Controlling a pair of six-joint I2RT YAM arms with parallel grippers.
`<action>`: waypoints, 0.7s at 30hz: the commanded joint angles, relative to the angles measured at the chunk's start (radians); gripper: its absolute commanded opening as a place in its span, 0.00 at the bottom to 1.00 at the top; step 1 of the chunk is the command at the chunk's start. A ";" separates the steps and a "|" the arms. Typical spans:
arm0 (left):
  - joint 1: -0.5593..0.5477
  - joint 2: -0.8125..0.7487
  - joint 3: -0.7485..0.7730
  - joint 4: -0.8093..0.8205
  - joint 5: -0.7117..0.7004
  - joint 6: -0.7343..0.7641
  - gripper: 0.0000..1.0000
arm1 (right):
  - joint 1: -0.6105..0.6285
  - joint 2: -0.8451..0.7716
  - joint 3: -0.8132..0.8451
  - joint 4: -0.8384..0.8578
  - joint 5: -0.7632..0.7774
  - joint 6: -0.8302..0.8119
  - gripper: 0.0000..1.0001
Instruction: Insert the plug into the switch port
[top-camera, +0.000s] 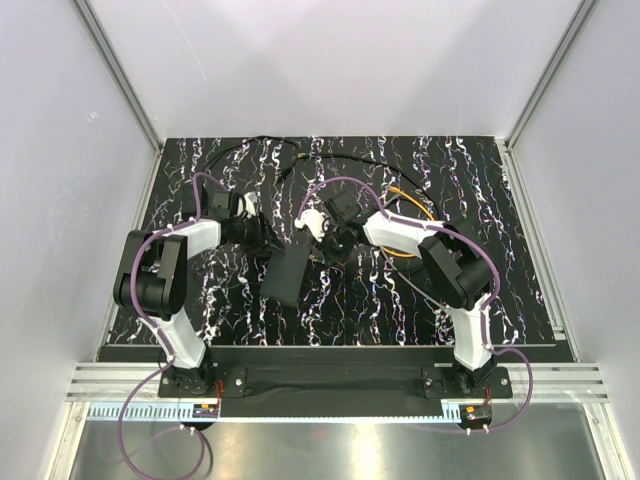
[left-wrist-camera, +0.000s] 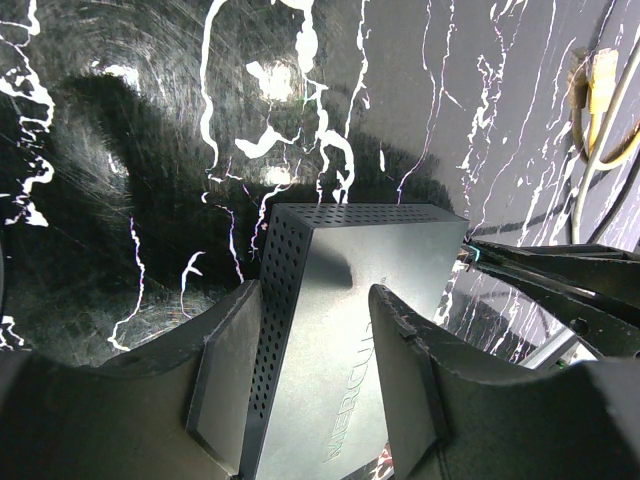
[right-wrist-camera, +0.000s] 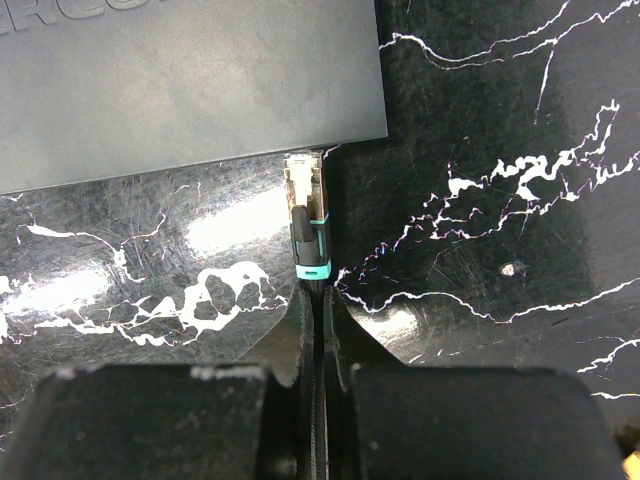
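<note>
The top camera shows the whole black table (top-camera: 450, 180) with white streaks, and both arms reaching in toward a flat black box (top-camera: 285, 275) in the middle. From up there the box lies slanted, with its long side running from the far right to the near left. The plug is too small to find in that view.

The left wrist camera shows what the top camera cannot. The left pincer (left-wrist-camera: 318, 295) is open over the box and does not pinch it. One thin side of the box is full of little holes. A yellow cable (left-wrist-camera: 600, 90) lies far off in the corner.

Both wrist cameras show the plug (right-wrist-camera: 305, 200). It has a clear tip and a blue-green collar. Its long side runs straight out from the right pincer (right-wrist-camera: 320, 300), and the tip points away from the fingers, right at the edge of the box, close to the box's corner. The tip is at the edge, but I cannot tell if it has gone in. The port is not seen in any view.

The right pincer is pressed together on the thin black cord (right-wrist-camera: 320, 400) just behind the plug. So the plug sticks out in front of the fingertips, between them and the box.
</note>
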 joint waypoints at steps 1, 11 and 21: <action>-0.018 0.007 0.017 0.017 0.021 0.006 0.51 | 0.003 0.009 -0.015 0.019 -0.011 0.007 0.00; -0.018 0.008 0.017 0.014 0.019 0.010 0.51 | 0.003 0.011 -0.037 0.019 -0.022 0.018 0.00; -0.018 0.016 0.025 0.006 0.022 0.010 0.51 | -0.012 -0.003 -0.049 0.013 -0.043 0.051 0.00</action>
